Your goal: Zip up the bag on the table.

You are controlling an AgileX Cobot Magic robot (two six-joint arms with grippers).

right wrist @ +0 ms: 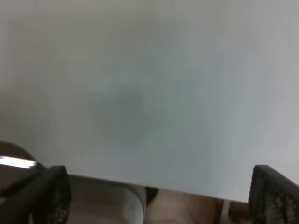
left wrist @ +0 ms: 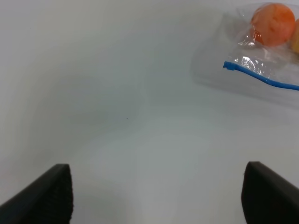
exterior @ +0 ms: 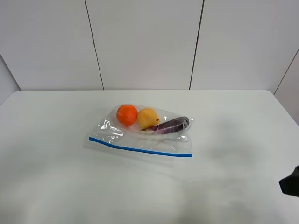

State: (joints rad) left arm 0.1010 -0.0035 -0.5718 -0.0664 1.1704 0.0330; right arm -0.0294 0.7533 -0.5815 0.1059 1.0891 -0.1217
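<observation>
The bag (exterior: 140, 140) lies flat in the middle of the table (exterior: 56, 163). It is clear and crinkly, with a blue seal strip (exterior: 140, 149) along its near edge. An orange (exterior: 126, 114), a yellow fruit (exterior: 147, 118) and a purple eggplant (exterior: 174, 124) lie inside it. The left wrist view shows the bag's corner (left wrist: 261, 60) with the strip's end (left wrist: 229, 66). My left gripper (left wrist: 156, 200) is open and empty over bare table, away from that corner. My right gripper (right wrist: 159, 196) is open and empty over the table's edge (right wrist: 140, 179), with no bag in its view.
A dark part of the right arm (exterior: 290, 183) shows at the right border of the high view. White wall panels (exterior: 145, 42) stand behind the table. The right wrist view shows the floor (right wrist: 182, 207) below the table's edge.
</observation>
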